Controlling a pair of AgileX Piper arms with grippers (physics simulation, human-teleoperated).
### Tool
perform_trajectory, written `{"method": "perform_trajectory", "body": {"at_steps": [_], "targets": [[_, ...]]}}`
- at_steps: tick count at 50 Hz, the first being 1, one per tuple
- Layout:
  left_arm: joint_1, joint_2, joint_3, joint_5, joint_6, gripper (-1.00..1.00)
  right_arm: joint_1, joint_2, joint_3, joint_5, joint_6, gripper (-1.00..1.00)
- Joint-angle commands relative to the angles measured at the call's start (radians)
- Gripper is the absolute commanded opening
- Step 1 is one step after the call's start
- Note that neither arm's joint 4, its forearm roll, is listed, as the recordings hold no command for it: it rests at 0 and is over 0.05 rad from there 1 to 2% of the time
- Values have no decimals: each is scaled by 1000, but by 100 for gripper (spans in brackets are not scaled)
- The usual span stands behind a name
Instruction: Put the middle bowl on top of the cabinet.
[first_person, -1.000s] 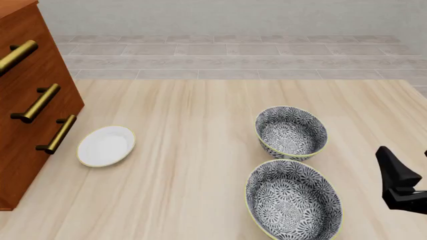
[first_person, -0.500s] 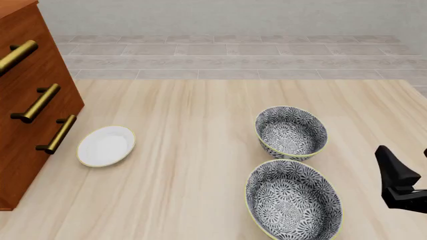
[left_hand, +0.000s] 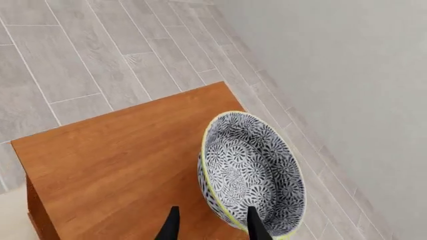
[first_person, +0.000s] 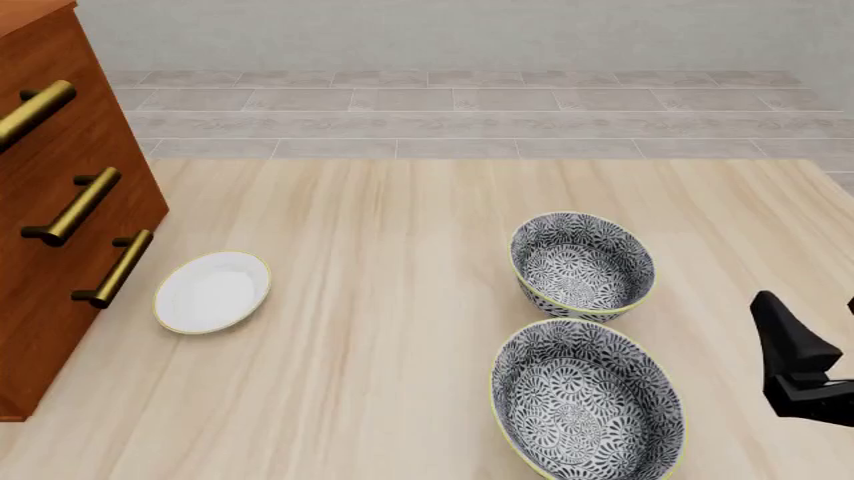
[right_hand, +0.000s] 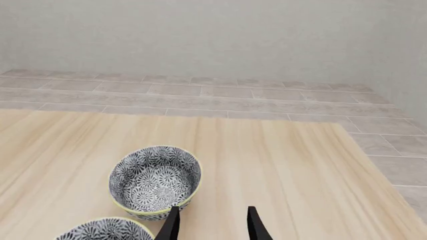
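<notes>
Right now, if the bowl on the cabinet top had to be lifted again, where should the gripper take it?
By the near rim wall of the middle bowl, from above, one finger inside and one outside. It sits upright on the cabinet, deep and thin-walled, apparently too wide to span. The left gripper straddles that wall, open.

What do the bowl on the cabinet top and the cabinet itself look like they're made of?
The middle bowl looks like glazed ceramic: a printed dark grey-and-white floral pattern inside and out, with a thin yellow-green rim. The cabinet looks like reddish-brown wood with a smooth finish, judging by its faint grain. Its bar handles look like brass. As renders, these are only appearances.
</notes>
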Motion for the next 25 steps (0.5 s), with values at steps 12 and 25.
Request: {"method": "perform_trajectory", "body": {"at_steps": [12,25], "targets": [[-35,-89,19,11,-24,100,1,-4,0,4,-2,100],[-60,-136,9,34,-42,100,1,-6,0,5,-2,100]]}}
